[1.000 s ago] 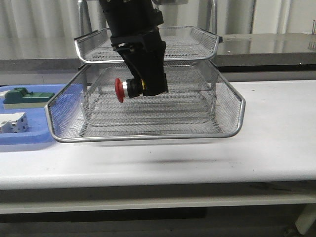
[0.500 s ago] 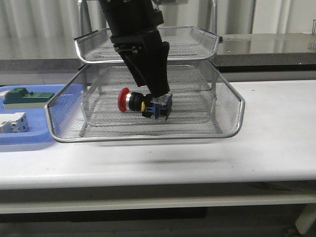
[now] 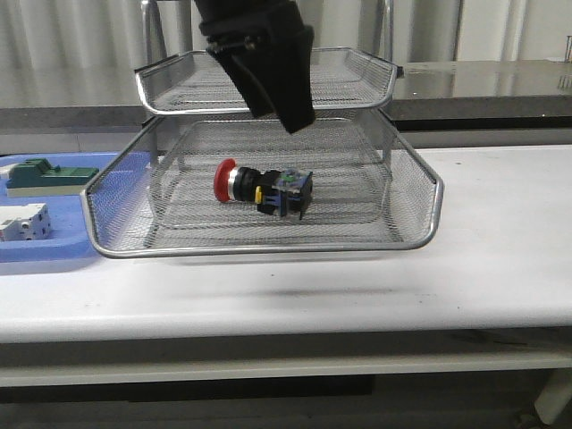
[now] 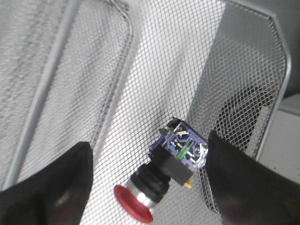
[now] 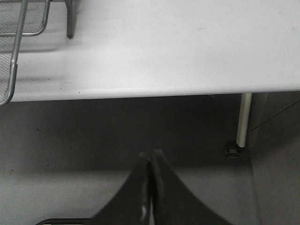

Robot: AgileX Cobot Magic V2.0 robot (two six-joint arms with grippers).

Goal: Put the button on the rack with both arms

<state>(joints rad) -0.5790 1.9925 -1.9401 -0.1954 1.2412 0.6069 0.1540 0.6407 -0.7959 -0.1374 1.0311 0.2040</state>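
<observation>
A red-headed button [image 3: 262, 189] lies on its side on the mesh floor of the wire rack's [image 3: 420, 228] lower visible tier. The left gripper [image 4: 150, 187] hangs above it, fingers spread apart, touching nothing. The right gripper [image 5: 151, 165], fingers pressed together, points past the table edge [image 5: 187, 89]. Left of the rack, a blue tray [image 3: 54, 250] holds a green block [image 3: 45, 174] and a white component [image 3: 22, 222].

Left arm [image 3: 246, 18]: bulky black housing, matte, made of angular blocks with stepped edges above the rack's upper tier.
Left fingers [image 3: 290, 94]: black, broad at the root, tapering to a blunt wedge; flat smooth faces with a dull sheen.
Left fingers, wrist view [image 4: 243, 183]: two wide dark slabs with soft grey highlights.
Right fingers [image 5: 157, 187]: black, slim, narrowing to thin tips; glossy inner edges.
</observation>
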